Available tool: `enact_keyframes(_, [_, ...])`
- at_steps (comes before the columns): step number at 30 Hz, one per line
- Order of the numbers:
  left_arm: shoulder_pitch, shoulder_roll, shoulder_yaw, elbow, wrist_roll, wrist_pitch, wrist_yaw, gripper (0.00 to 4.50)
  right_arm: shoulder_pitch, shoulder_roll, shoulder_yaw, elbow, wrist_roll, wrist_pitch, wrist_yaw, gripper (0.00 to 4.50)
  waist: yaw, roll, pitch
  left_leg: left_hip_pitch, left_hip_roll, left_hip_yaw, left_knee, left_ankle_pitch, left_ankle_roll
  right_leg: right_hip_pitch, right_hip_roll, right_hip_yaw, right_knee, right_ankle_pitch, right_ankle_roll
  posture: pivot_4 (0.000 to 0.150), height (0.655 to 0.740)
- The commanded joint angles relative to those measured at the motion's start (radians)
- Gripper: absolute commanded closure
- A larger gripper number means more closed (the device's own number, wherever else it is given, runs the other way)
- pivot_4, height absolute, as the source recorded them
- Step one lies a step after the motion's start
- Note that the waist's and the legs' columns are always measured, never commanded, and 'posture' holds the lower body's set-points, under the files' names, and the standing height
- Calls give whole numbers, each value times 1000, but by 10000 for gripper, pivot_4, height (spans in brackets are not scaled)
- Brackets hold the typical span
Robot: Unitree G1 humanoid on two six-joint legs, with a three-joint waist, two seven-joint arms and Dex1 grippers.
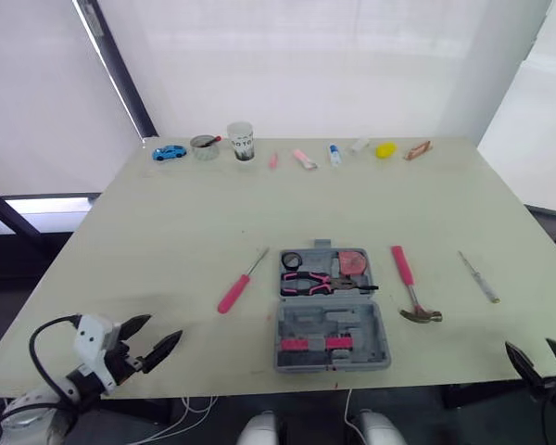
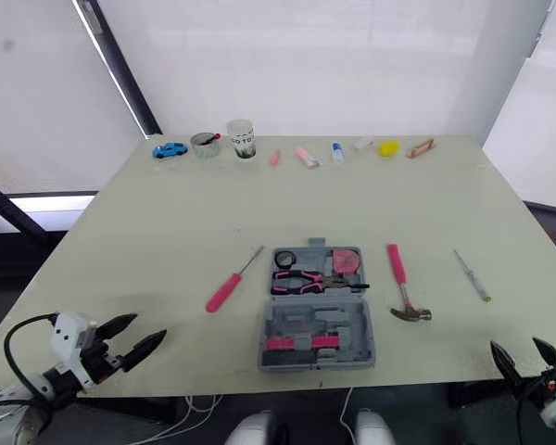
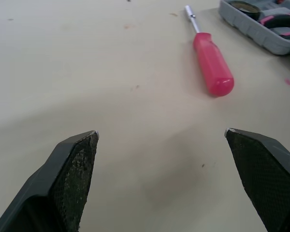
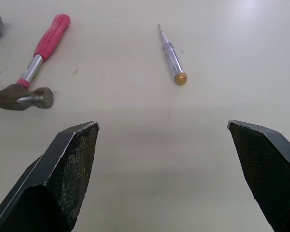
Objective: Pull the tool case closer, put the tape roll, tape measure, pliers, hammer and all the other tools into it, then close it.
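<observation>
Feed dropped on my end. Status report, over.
Left end effector open, right end effector open, both empty. Tool case open, pliers inside. Pink screwdriver left of case, hammer and clear screwdriver right.

Grey plastic tool case point(image 1: 333, 336) lies between pink-handled screwdriver point(image 1: 233, 294), left, and pink-handled steel hammer point(image 1: 404, 271), right; clear-handled slim screwdriver point(image 1: 480, 278) farther right.

Row of small items point(image 1: 304, 159) at the table's point(image 1: 167, 222) 12 o'clock edge: too small to identify; tool case point(image 3: 251, 30): cropped in left wrist view.
</observation>
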Motion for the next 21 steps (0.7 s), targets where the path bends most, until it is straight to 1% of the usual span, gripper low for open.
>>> enact_keyframes(1, [-22,14,9,-48,-13,-14,-3,299,-24,-15,-6,-9,-6,-18,-5,0,0,0,0,0,0,0,0,0,0,0,0,0,0,0,0,1500,7400])
enact_keyframes(8, [-82,45,-54,-153,-27,8,-78,299,-139,-65,42,-51,-5,81,-31,0,-1,0,0,-1,-1,0,0,0,0,0,2,0,0,0,-1,1500,7400])
enact_keyframes(13, [-152,80,-124,-243,-40,47,-136,299,-292,-140,93,3,-24,186,-47,0,-1,1,1,-1,-2,1,-1,0,0,0,3,0,0,0,0,1500,7400])
enact_keyframes(17, [-215,99,-174,-306,-67,102,-163,299,-425,-189,155,132,-99,202,-60,0,-2,0,1,0,-5,0,-1,0,0,0,4,0,0,0,-1,1500,7400])
enact_keyframes(21, [-289,105,-242,-353,-79,154,-191,299,-583,-208,209,313,-155,210,-65,0,-2,1,1,-2,-6,0,-1,0,0,0,6,1,-1,0,0,1500,7400])
